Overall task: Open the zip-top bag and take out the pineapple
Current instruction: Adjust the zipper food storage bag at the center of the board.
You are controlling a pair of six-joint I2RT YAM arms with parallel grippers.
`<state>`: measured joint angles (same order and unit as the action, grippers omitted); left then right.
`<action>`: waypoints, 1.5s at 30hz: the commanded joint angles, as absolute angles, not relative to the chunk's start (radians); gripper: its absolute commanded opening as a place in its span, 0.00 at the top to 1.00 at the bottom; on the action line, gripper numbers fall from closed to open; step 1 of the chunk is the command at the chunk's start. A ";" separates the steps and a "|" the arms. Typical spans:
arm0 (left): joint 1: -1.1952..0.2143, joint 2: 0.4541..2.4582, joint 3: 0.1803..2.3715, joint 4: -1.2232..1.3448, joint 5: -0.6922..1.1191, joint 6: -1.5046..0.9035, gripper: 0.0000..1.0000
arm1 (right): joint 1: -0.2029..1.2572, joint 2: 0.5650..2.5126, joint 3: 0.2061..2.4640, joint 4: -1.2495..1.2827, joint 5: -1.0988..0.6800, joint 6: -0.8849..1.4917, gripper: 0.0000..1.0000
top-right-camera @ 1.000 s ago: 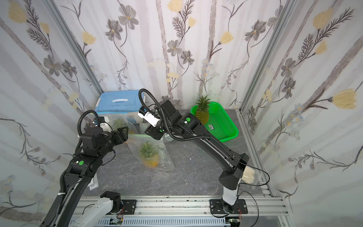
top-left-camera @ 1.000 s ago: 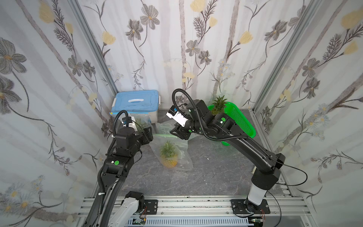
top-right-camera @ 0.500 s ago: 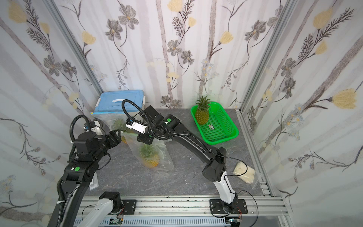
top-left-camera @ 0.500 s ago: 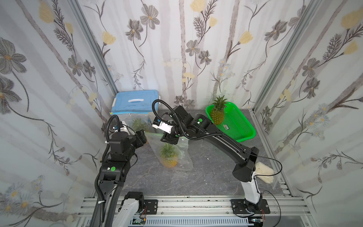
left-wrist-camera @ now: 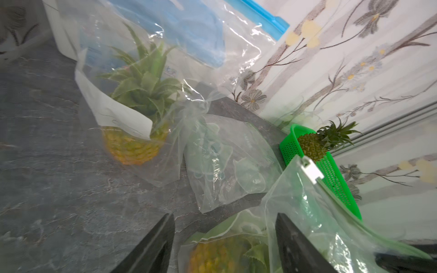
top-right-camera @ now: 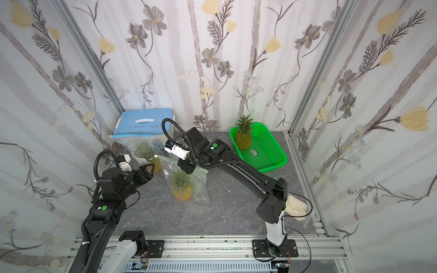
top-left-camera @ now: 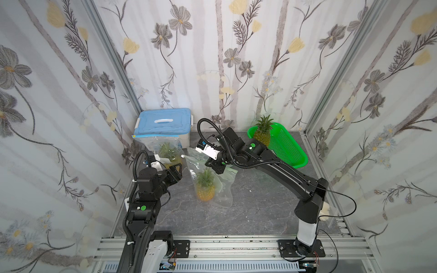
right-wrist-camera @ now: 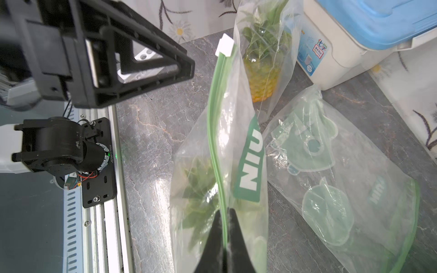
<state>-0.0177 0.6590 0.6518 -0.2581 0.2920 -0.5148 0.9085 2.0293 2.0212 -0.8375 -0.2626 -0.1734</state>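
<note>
My right gripper (right-wrist-camera: 224, 214) pinches the green zip strip (right-wrist-camera: 212, 123) of the zip-top bag (right-wrist-camera: 248, 151), plain in my right wrist view but hidden under the wrist in both top views. My left gripper (left-wrist-camera: 223, 222) hangs spread near the white slider (left-wrist-camera: 312, 170). The pineapple (top-left-camera: 205, 190) sits inside that bag.

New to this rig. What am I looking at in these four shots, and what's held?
Two black robot arms at a grey table. Both top views look down on the whole scene; each wrist view rides on one arm, looking along its end effector. The right end effector is shut on the green zip strip of the zip-top bag, holding its top up with a pineapple inside. The left end effector is open and empty, near the bag's white slider. Also there: a second bagged pineapple in front of a blue-lidded box, an empty bag lying flat, and a green basket with a bare pineapple.
</note>
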 commanded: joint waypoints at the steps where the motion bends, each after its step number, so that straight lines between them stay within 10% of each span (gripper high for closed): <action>1: -0.016 0.659 0.572 0.024 0.431 -0.576 0.31 | 0.898 2.000 1.982 -0.765 -0.272 -0.190 1.00; 13: -0.016 0.732 0.410 0.489 0.616 -0.569 0.26 | 0.874 1.955 1.908 -0.718 -0.368 -0.263 1.00; 37: -0.137 0.790 0.450 0.555 0.735 -0.362 0.38 | 0.850 1.882 1.896 -0.694 -0.536 -0.343 1.00; 45: -0.148 0.783 0.454 0.535 0.723 -0.353 0.94 | 0.838 1.874 1.881 -0.684 -0.498 -0.325 1.00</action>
<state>-0.1440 0.7895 0.4488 0.5186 0.7292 -0.3809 0.8402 1.8820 1.8866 -0.7654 -0.4793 -0.3084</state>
